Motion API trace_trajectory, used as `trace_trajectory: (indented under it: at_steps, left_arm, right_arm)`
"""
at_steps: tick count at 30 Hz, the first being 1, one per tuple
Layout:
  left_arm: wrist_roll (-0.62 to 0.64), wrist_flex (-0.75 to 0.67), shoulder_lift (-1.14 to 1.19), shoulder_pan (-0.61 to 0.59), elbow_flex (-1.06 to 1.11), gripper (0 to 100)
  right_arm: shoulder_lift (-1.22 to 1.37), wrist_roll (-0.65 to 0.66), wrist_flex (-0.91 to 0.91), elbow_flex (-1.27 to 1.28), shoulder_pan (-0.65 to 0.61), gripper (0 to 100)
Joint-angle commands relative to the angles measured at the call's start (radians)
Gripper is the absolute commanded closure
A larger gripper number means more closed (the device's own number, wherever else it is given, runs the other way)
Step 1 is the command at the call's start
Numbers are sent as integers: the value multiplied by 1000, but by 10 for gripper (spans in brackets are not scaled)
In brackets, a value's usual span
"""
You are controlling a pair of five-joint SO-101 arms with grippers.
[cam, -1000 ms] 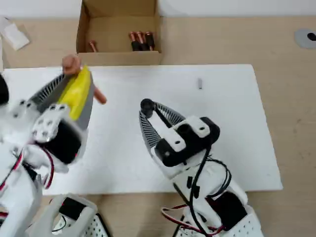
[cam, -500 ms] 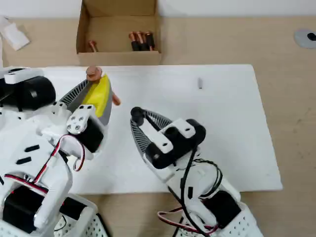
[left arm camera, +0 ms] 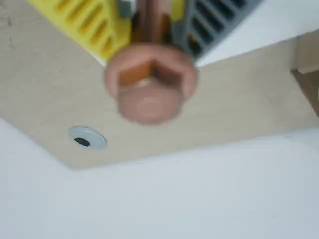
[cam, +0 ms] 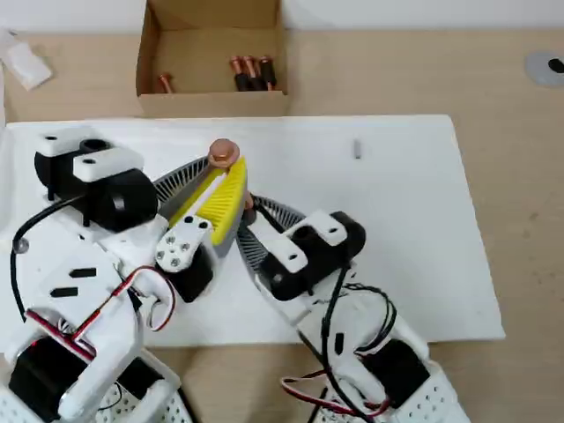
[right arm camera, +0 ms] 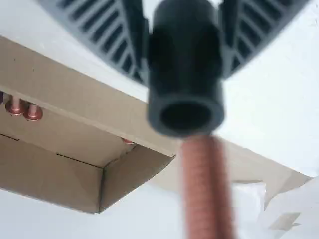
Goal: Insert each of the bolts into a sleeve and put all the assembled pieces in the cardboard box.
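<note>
The right claw (cam: 251, 210) grips a black sleeve (right arm camera: 185, 74) whose mouth sits at or just short of the tip of the copper bolt (left arm camera: 149, 84) pinched in the left claw (cam: 222, 166), so this pair looks not yet joined, while beyond both claws the cardboard box (cam: 211, 104) already holds several assembled pieces (cam: 251, 73).

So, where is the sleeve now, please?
Right wrist view: the sleeve is in the right hand over the mat, its mouth by the bolt in the left hand.
</note>
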Motion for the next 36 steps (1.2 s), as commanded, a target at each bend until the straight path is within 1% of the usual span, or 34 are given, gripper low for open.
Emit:
trace_trajectory:
  at_steps: [1, 4, 11, 14, 16, 23, 29, 36]
  left_arm:
    - [-43, -23, -5, 41, 0, 997]
    - [-81, -18, -5, 48, 6, 997]
    - [-94, -20, -5, 43, 11, 997]
    - [-155, -21, -5, 43, 40, 997]
    - [-173, -28, -5, 43, 57, 997]
    - [-175, -46, -5, 40, 77, 997]
    - [-175, -106, -5, -31, 74, 997]
    - [-170, -98, -5, -35, 75, 997]
  right_arm:
    - [-15, -9, -25, -2, -10, 989]
    - [-13, -9, -25, -2, -10, 989]
    - [-13, -9, -25, -2, -10, 989]
    - [-15, -9, -25, -2, -10, 989]
    - [-15, -9, -25, -2, -10, 989]
    - [-15, -9, -25, -2, -10, 989]
    - [-15, -9, -25, 8, -10, 989]
    - [-15, -37, -25, 5, -10, 989]
